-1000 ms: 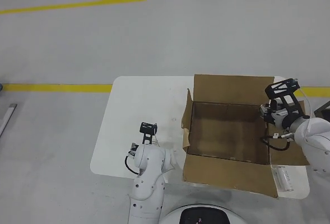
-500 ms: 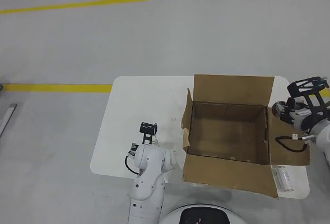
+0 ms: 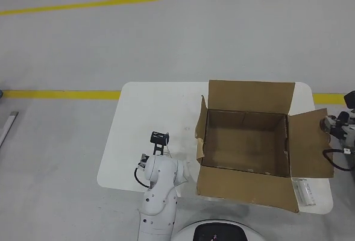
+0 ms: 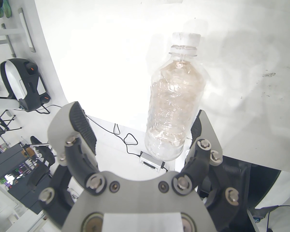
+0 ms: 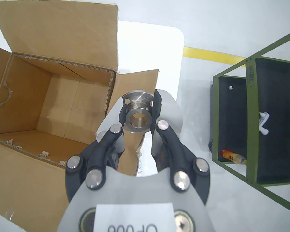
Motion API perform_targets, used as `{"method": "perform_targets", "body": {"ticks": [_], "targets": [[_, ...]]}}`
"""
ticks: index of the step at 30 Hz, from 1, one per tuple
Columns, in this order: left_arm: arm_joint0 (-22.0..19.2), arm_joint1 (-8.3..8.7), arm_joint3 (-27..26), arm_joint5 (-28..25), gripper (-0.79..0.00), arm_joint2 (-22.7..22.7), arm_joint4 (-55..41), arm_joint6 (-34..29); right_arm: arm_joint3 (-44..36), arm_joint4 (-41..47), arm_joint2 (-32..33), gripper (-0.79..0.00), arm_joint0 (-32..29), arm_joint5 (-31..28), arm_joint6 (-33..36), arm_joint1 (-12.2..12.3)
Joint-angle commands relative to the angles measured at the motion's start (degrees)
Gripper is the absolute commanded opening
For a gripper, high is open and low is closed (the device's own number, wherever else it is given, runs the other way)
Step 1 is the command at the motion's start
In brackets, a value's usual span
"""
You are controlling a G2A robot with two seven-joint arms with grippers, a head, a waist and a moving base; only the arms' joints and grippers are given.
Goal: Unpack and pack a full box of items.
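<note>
Right wrist view: we see the right jaws pinching a metal fitting [image 5: 137,114] just outside the box [image 5: 21,170], towards the cart [image 5: 250,121]; left wrist view: the left jaws stand spread, a bottle [image 4: 176,102] lying on the surface [image 4: 99,61] ahead, cap pointing away.

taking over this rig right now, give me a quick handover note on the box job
Left gripper: open, low over the table. A clear plastic bottle lies next to one finger, not gripped.
Right gripper: shut on a metal flange, held outside the box on its right side.
Box: open on the table, flaps spread, nothing visible inside. A clear packet lies by its near right corner.
Done: the box looks unpacked.
Left: set the flange down, then pack the items back in.
</note>
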Motion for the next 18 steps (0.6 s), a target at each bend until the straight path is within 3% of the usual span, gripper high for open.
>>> {"method": "perform_targets", "body": {"ticks": [1,18], "targets": [[0.0,0.0,0.0,0.0,0.0,0.0,0.0,0.0,-0.11,0.45,0.83,-0.785,-0.57,0.17,-0.09,0.09],[0.0,0.0,0.0,0.0,0.0,0.0,0.0,0.0,2.5,0.33,5.01,-0.785,-7.66,0.93,-1.08,0.84]]}}
